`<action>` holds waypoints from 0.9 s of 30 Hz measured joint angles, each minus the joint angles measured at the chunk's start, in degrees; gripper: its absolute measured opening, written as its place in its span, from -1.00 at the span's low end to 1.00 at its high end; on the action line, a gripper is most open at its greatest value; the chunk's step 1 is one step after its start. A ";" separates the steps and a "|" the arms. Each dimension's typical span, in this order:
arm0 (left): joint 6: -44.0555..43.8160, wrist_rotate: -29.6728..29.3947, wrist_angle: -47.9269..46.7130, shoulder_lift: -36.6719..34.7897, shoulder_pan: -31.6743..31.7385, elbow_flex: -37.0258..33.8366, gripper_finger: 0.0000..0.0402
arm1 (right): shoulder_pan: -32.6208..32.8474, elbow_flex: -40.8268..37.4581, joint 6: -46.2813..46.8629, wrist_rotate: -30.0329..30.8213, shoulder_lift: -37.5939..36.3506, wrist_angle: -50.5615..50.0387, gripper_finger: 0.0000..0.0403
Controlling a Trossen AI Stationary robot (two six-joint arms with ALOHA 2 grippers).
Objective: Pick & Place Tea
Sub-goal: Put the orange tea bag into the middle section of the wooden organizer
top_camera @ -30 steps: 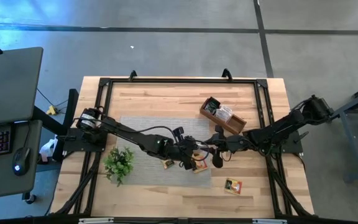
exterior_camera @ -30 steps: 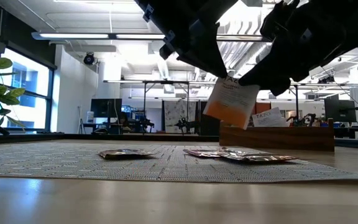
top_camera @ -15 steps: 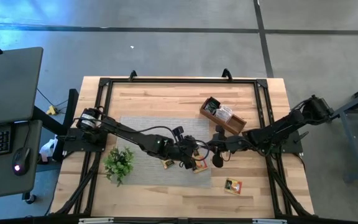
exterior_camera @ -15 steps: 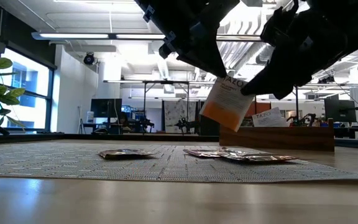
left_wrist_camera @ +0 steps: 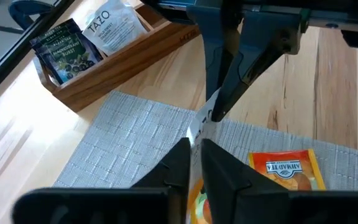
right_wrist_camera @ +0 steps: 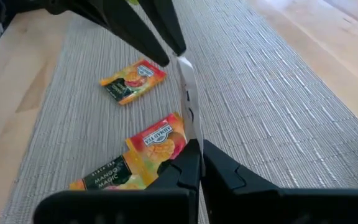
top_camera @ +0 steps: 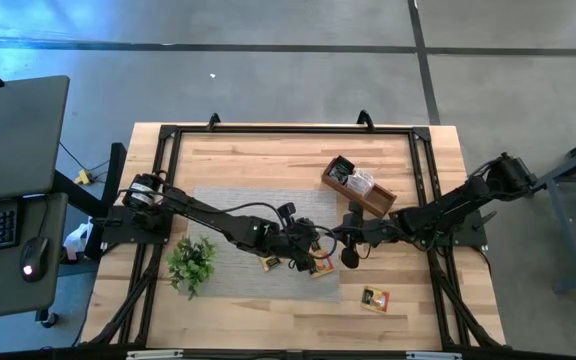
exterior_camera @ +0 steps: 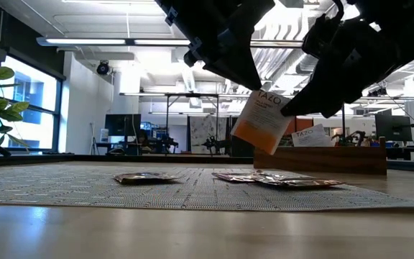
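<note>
An orange-and-white tea sachet (exterior_camera: 263, 122) hangs in the air above the grey woven mat (top_camera: 228, 210). It is between my left gripper (left_wrist_camera: 194, 146) and my right gripper (right_wrist_camera: 197, 149), and only the right one is shut on it. The two grippers meet tip to tip over the mat's right part (top_camera: 330, 238). Three more tea sachets lie flat on the mat below them (right_wrist_camera: 132, 79) (right_wrist_camera: 160, 140) (right_wrist_camera: 104, 177). My left gripper is letting go of the sachet's upper corner (exterior_camera: 256, 92), its two fingers slightly apart, slanting down from the table's left side. The sachet hangs below, tilted and clear of the mat. My right gripper pinches the sachet's opposite edge (exterior_camera: 286, 108) between its two fingers, slanting down from the table's right side. In its wrist view the sachet stands edge-on (right_wrist_camera: 188, 106), rising from between the fingertips.
A wooden box (top_camera: 358, 187) with upright sachets stands at the mat's far right corner. A green plant sprig (top_camera: 191, 262) lies at the mat's near left. One loose sachet (top_camera: 374, 298) lies on bare wood near the front right.
My right gripper has shut on the hanging sachet's edge and tipped slightly. The sachet has tilted a little and stays clear of the mat. Both arms have stayed in place.
</note>
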 joint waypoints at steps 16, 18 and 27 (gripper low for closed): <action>-0.22 1.88 -0.44 0.00 -0.02 -0.04 -0.48 | -4.30 0.00 0.04 16.51 -2.30 -0.09 -0.99; -0.22 1.92 -0.42 0.00 -0.02 -0.04 -0.48 | -5.41 0.00 -0.51 16.34 -4.54 -1.62 -0.99; -0.22 3.37 -0.42 0.00 -0.02 -0.04 -0.48 | -8.67 0.00 6.58 21.21 -18.73 -27.12 -1.00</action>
